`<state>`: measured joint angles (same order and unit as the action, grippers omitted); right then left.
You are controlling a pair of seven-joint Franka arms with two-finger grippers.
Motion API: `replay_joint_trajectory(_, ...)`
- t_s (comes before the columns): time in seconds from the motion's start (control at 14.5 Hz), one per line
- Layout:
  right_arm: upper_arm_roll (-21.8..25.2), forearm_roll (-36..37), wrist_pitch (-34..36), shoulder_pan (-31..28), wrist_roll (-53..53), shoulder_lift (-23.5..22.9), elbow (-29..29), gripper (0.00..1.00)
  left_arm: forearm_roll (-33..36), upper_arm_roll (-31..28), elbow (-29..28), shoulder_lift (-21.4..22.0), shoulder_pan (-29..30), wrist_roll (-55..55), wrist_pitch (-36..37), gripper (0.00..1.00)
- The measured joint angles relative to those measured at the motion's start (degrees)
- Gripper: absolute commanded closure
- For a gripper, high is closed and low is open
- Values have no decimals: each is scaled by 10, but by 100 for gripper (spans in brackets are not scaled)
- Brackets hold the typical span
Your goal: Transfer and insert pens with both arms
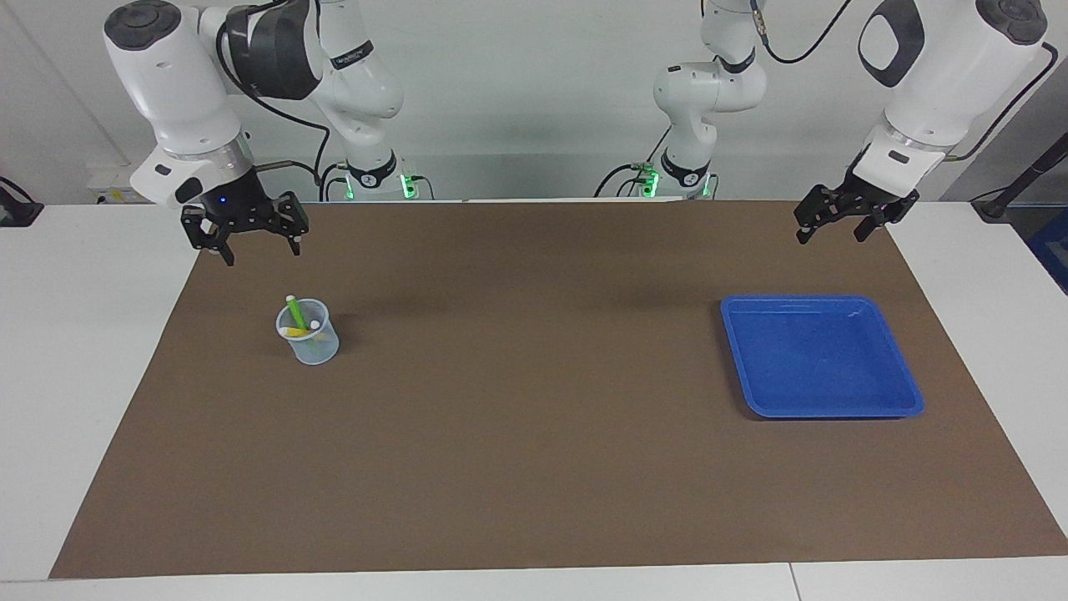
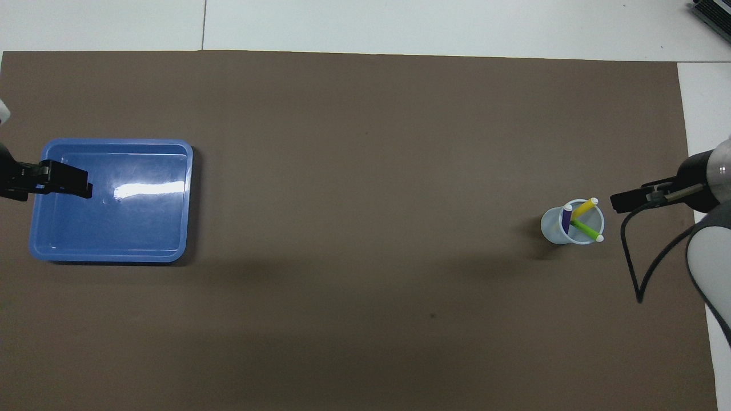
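Three pens, green (image 1: 294, 311), yellow (image 2: 585, 207) and purple (image 2: 566, 219), stand leaning in a small translucent cup (image 1: 310, 344) on the brown mat at the right arm's end of the table. In the overhead view the green pen (image 2: 584, 229) lies across the cup (image 2: 551, 225). My right gripper (image 1: 260, 249) hangs open and empty in the air, clear of the cup, over the mat's corner; its tip (image 2: 619, 201) shows beside the cup from above. My left gripper (image 1: 829, 236) is open and empty, raised by the edge of the blue tray (image 1: 834, 412).
The blue tray (image 2: 143, 234) lies on the mat at the left arm's end, with nothing in it; the left gripper (image 2: 80, 186) overlaps its edge from above. The brown mat (image 1: 534, 417) covers most of the white table.
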<state>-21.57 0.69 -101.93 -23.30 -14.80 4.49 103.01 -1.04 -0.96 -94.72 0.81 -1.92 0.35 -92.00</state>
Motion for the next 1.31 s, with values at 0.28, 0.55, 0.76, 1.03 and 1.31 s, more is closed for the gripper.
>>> replay_joint_trajectory(0.28,87,0,11,85,5,-16,-40,0,0,-1,0,0,0,0,0,0)
replay_joint_trajectory(0.55,194,-7,18,181,9,-19,-50,0,0,-1,0,0,0,0,0,0)
replay_joint_trajectory(0.76,258,-7,18,244,13,-23,-51,0,0,-1,0,0,0,0,0,0)
replay_joint_trajectory(1.03,278,-7,18,264,15,-25,-52,0,0,-1,0,0,0,0,0,0)
replay_joint_trajectory(1.31,278,-7,49,264,19,-30,-74,0,0,-1,0,0,0,0,0,0)
